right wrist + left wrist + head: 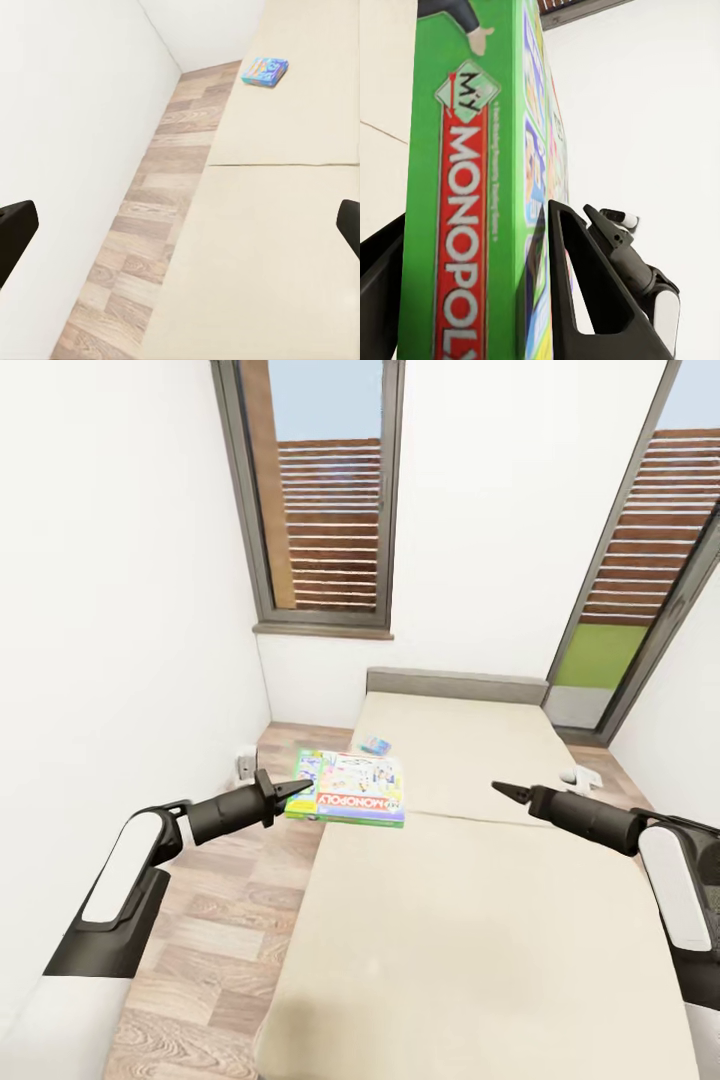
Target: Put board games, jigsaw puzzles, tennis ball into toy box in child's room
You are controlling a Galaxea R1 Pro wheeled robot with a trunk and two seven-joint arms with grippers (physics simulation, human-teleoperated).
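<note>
Bedside: Monopoly box (348,788) clamped in left hand (291,791) (edgewise)

A wide beige bed (480,920), its mattress in 2 sections split by a seam, stands on a wood-plank floor (210,950) with its grey headboard (455,685) against the white wall. A small light-blue board game (376,745) lies flat on the far section, near the left edge.
</note>
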